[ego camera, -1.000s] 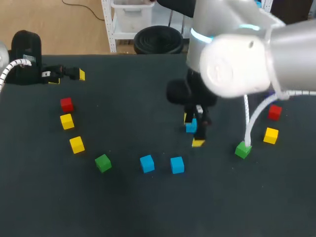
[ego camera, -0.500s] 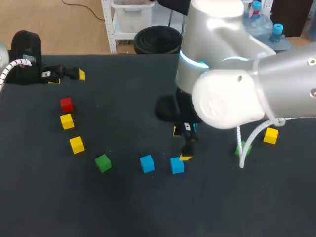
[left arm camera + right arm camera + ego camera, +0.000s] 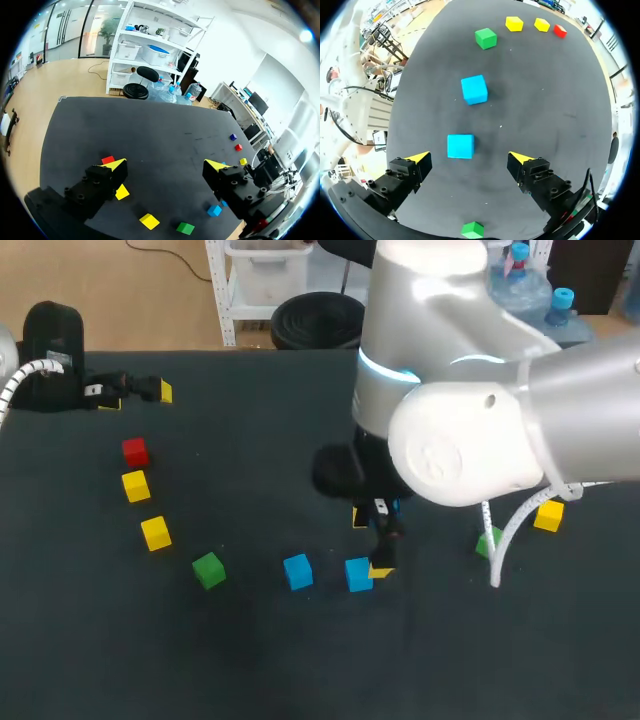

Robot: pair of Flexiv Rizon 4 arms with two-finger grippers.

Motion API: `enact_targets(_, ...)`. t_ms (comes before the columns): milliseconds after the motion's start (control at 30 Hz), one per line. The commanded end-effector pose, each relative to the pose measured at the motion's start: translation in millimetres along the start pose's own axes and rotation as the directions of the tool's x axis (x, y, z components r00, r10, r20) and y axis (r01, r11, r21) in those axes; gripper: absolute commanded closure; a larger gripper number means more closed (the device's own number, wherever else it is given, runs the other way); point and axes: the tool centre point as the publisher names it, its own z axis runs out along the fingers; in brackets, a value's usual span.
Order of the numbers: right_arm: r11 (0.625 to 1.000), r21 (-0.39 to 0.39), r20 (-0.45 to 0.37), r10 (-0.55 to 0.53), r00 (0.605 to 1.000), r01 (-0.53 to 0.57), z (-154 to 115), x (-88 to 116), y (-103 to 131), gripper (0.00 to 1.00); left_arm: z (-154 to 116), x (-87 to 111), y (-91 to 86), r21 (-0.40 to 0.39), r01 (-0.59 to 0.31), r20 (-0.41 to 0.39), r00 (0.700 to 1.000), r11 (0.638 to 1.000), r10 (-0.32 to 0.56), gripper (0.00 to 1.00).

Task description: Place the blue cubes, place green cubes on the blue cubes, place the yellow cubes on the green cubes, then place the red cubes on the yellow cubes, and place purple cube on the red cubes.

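Right pincer (image 3: 469, 157) hanging open, empty
It is framing the blue cube (image 3: 460, 146) just ahead, presumably aligning a grasp

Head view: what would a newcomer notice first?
The bulky silver right arm fills the upper right, its open tool hanging over a blue cube near the table's middle. To that cube's left, loose cubes curve across the dark table: another blue cube, a green cube, then yellow cubes and a red cube.
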Motion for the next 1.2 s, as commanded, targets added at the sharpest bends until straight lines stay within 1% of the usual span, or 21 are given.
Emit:
enact_targets(33, 1.000, -0.021, 0.020, 0.019, 1.000, -0.018, 12, 2, 0, 0.00, 0, 1.2, 2.3, 0.012, -0.002, 0.006, 1.000, 1.000, 0.002, 0.00)
enact_targets(133, 0.998, -0.033, 0.029, 0.048, 0.998, -0.047, 19, 2, -4, 0.00, 0, 1.2, 2.3, 0.012, -0.002, 0.006, 1.000, 1.000, 0.002, 0.00)
enact_targets(433, 0.998, -0.041, 0.039, 0.045, 0.998, -0.043, 20, -1, 0, 0.00, 0, 1.2, 2.3, 0.012, -0.002, 0.006, 1.000, 1.000, 0.002, 0.00)
enact_targets(467, 0.998, -0.038, 0.039, 0.043, 0.998, -0.042, 20, -1, 0, 0.01, 0, 1.2, 2.3, 0.012, -0.002, 0.006, 1.000, 1.000, 0.002, 0.00)
enact_targets(500, 0.999, -0.036, 0.038, 0.037, 0.999, -0.036, 19, -1, 1, 0.10, 0, 1.2, 2.3, 0.012, -0.002, 0.006, 1.000, 1.000, 0.002, 0.00)
enact_targets(600, 0.999, -0.043, 0.036, 0.028, 0.999, -0.026, 19, -1, 1, 0.45, 0, 1.2, 2.3, 0.012, -0.002, 0.006, 1.000, 1.000, 0.002, 0.00)
enact_targets(633, 0.999, -0.046, 0.034, 0.021, 0.999, -0.020, 19, -1, 2, 0.51, 0, 1.2, 2.3, 0.012, -0.002, 0.006, 1.000, 1.000, 0.002, 0.00)
enact_targets(800, 0.998, -0.064, 0.032, 0.015, 0.999, -0.013, 20, -1, 4, 0.54, 0, 1.2, 2.3, 0.012, -0.002, 0.006, 1.000, 1.000, 0.002, 0.00)
enact_targets(933, 0.997, -0.077, 0.039, 0.012, 0.999, -0.009, 19, -2, 7, 0.53, 0, 1.2, 2.3, 0.012, -0.002, 0.006, 1.000, 1.000, 0.002, 0.00)
enact_targets(1067, 0.996, -0.087, 0.040, 0.007, 0.999, -0.004, 21, -3, 9, 0.56, 0, 1.2, 2.3, 0.012, -0.002, 0.006, 1.000, 1.000, 0.002, 0.00)
enact_targets(1100, 0.996, -0.090, 0.041, 0.009, 0.999, -0.005, 21, -3, 9, 0.59, 0, 1.2, 2.3, 0.012, -0.002, 0.006, 1.000, 1.000, 0.002, 0.00)
enact_targets(1167, 0.996, -0.093, 0.043, 0.012, 0.999, -0.008, 21, -3, 9, 0.73, 0, 1.2, 2.3, 0.012, -0.002, 0.006, 1.000, 1.000, 0.002, 0.00)
enact_targets(1200, 0.995, -0.094, 0.043, 0.014, 0.999, -0.009, 21, -3, 8, 0.97, 0, 1.2, 2.3, 0.012, -0.002, 0.006, 1.000, 1.000, 0.002, 0.00)
